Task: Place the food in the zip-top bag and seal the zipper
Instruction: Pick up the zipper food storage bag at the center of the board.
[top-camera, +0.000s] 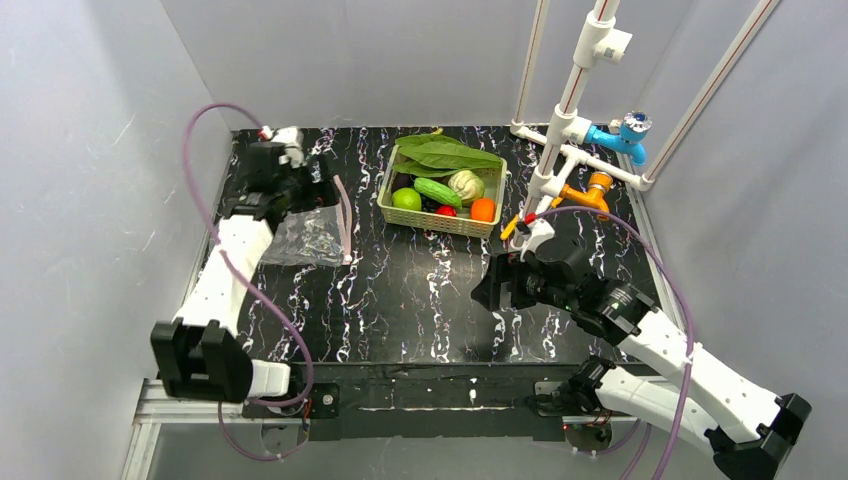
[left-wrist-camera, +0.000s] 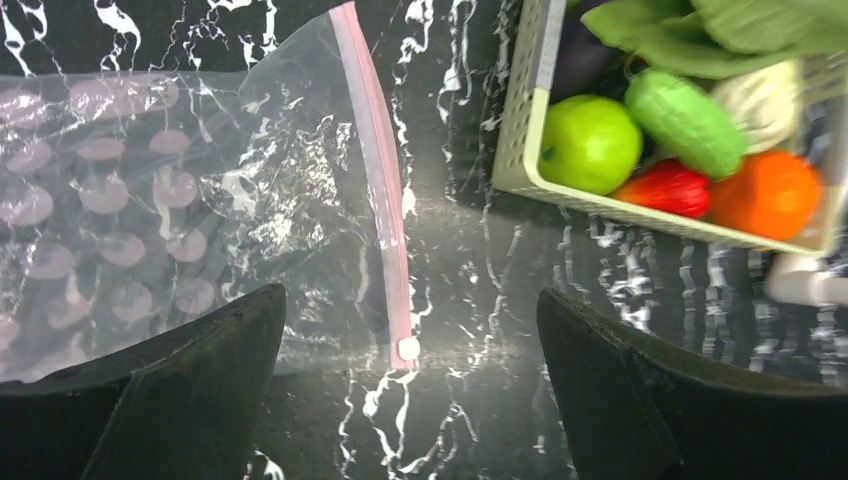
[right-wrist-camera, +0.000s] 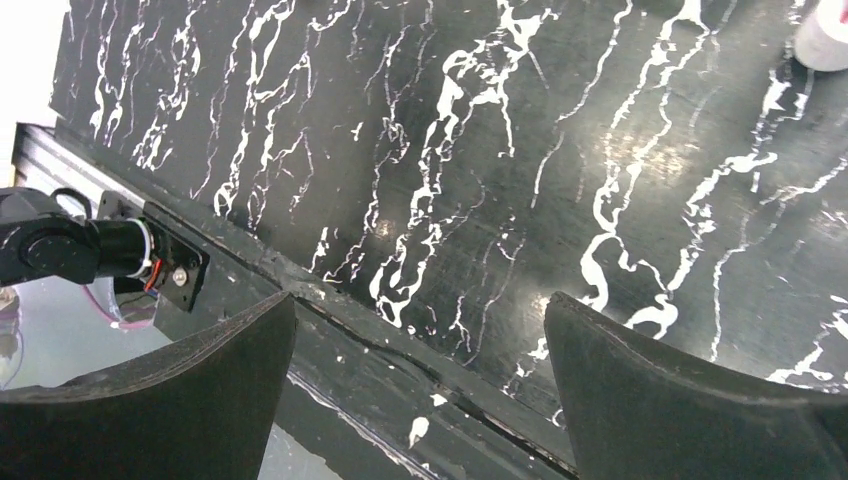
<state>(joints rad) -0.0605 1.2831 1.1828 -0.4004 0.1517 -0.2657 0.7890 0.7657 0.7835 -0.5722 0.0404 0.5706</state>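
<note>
The clear zip-top bag (top-camera: 308, 237) lies flat and empty at the left of the table. Its pink zipper (left-wrist-camera: 380, 190) runs along the edge that faces the basket, with a white slider (left-wrist-camera: 407, 347) at the near end. My left gripper (left-wrist-camera: 410, 300) is open and hovers over that end of the zipper; it also shows in the top view (top-camera: 318, 190). The food sits in the cream basket (top-camera: 430, 222): leaves (top-camera: 445, 155), green apple (left-wrist-camera: 590, 143), cucumber (left-wrist-camera: 685, 120), cabbage (left-wrist-camera: 760, 95), orange (left-wrist-camera: 765, 193), red piece (left-wrist-camera: 668, 187), purple piece (left-wrist-camera: 580, 55). My right gripper (right-wrist-camera: 420, 300) is open and empty.
A white pipe frame (top-camera: 560, 130) with a blue valve (top-camera: 625, 135) and an orange valve (top-camera: 595, 190) stands at the back right, close behind my right arm. Grey walls enclose the table. The table's front edge (right-wrist-camera: 330, 300) shows in my right wrist view.
</note>
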